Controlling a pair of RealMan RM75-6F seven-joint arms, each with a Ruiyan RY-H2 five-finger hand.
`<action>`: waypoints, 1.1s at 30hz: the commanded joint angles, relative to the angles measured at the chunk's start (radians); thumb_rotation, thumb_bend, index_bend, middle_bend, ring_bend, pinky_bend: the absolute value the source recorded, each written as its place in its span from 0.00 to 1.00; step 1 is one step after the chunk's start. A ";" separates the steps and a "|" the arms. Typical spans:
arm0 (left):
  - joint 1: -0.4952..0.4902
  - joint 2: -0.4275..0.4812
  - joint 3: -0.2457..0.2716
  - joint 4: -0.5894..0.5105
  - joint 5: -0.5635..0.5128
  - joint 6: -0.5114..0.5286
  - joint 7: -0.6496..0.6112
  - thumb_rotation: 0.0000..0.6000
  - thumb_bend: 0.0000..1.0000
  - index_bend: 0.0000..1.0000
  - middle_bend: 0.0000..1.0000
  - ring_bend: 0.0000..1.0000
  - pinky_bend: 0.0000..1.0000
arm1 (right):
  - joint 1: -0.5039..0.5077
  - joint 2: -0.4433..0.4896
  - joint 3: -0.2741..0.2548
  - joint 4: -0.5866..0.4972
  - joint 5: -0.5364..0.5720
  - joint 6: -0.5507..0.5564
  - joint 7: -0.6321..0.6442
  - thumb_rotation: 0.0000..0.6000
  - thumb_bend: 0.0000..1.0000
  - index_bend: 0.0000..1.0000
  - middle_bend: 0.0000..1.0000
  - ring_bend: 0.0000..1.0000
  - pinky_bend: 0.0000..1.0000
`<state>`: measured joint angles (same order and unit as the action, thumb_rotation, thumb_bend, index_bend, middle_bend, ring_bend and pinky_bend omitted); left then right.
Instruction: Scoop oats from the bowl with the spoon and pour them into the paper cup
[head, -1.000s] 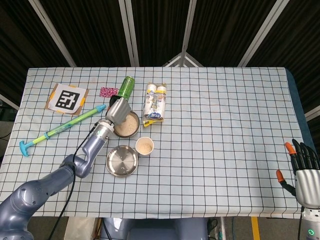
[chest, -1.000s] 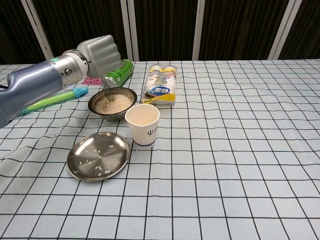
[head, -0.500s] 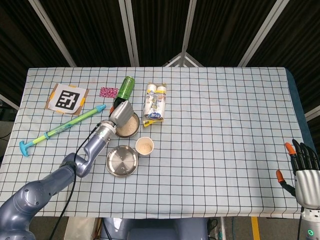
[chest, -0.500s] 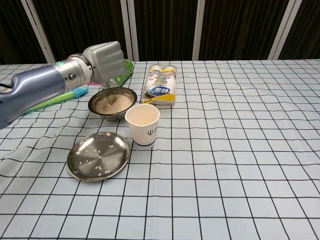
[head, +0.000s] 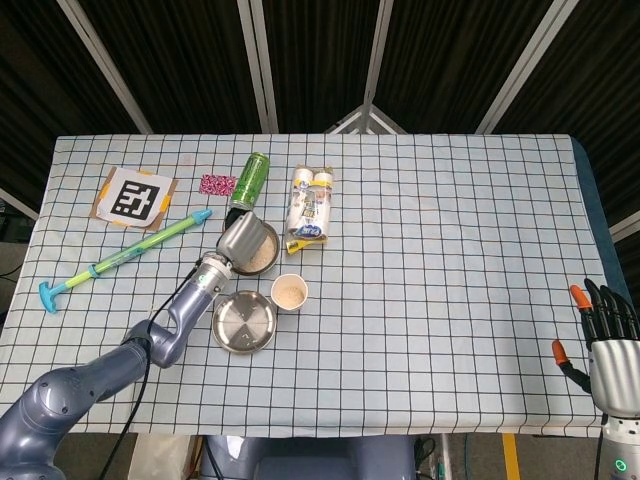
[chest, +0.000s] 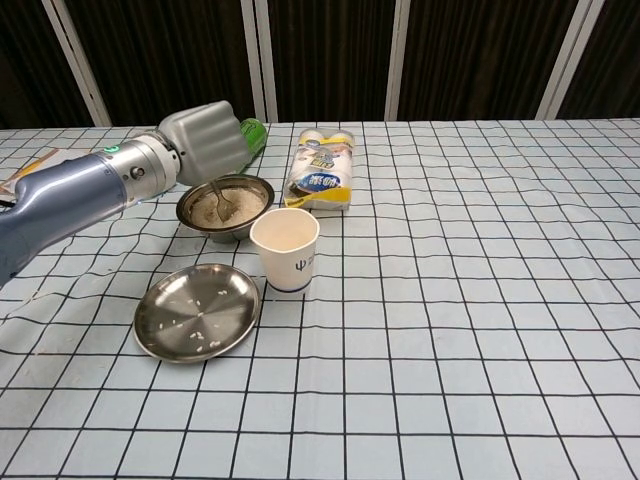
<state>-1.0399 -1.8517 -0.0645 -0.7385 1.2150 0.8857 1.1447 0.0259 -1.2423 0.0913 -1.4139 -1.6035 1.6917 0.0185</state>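
Note:
A steel bowl (chest: 256, 187) of oats (chest: 240, 205) stands at the table's left, also seen from above as the bowl (head: 268, 256). My left hand (chest: 205, 140) hovers over its far-left rim and holds the spoon (chest: 222, 203), whose tip lies in the oats. From the head camera, the left hand (head: 240, 240) covers much of the bowl. The paper cup (chest: 285, 250) stands upright just right of the bowl, nearer the front, with oats in it, and shows as the cup (head: 290, 292) from above. My right hand (head: 605, 335) stays at the table's far right edge, fingers apart, holding nothing.
A flat steel plate (chest: 197, 312) with a few oat flakes lies in front of the bowl. A green can (head: 250, 180) and a bottle pack (chest: 320, 180) lie behind it. A green stick (head: 120, 258), a marker card (head: 133, 196) and a pink item (head: 216, 184) lie at left.
My left hand has dropped lower and tipped back towards the left. The spoon now slants lower, with its tip resting in the oats. The right hand has not moved.

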 joint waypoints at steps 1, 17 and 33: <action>0.025 0.022 -0.032 -0.058 -0.054 -0.007 0.030 1.00 0.46 0.55 1.00 1.00 1.00 | 0.000 0.000 0.000 -0.001 0.001 -0.001 0.000 1.00 0.38 0.00 0.04 0.00 0.10; 0.069 0.058 -0.142 -0.255 -0.366 0.022 0.186 1.00 0.46 0.55 1.00 1.00 1.00 | 0.000 0.003 0.001 -0.005 0.002 -0.004 -0.002 1.00 0.38 0.00 0.04 0.00 0.10; 0.060 0.025 -0.171 -0.264 -0.460 0.130 0.180 1.00 0.46 0.56 1.00 1.00 1.00 | 0.000 0.003 0.001 -0.005 0.002 -0.005 -0.002 1.00 0.38 0.00 0.04 0.00 0.09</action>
<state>-0.9795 -1.8229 -0.2325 -1.0063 0.7572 1.0092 1.3303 0.0258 -1.2397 0.0919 -1.4186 -1.6016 1.6867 0.0162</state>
